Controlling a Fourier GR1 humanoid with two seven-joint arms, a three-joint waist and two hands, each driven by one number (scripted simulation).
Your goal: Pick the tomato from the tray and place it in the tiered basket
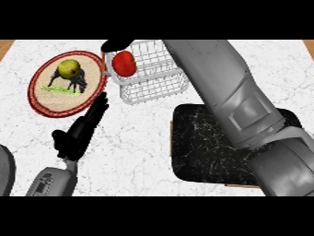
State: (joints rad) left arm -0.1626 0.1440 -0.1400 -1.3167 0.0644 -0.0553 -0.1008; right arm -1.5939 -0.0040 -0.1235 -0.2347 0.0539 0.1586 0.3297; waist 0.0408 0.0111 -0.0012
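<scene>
I see the tomato (124,63) at the left edge of the white wire tiered basket (156,76), red and rounded, sitting at or just above the wires; I can't tell whether it rests on them or hangs a little over them. Above it to the far side is a black shape that I take for my right hand (116,44), and its grey forearm sweeps in from the near right across the basket. So little of that hand shows that I cannot tell whether its fingers are round the tomato or spread away from it. I judge that the arm lies this way because it is bringing the fruit over the basket, so the task looks close to done. The dark marbled tray (207,143) lies near me, to the right, half under the forearm, and what I see of it holds nothing. To the left of the basket is a red-rimmed plate (37,99) with a yellow-green fruit (69,67) on it, not my concern. My left hand (81,131) rests near the plate, fingers straight and relaxed, pointing far, holding nothing, kept out of the way
</scene>
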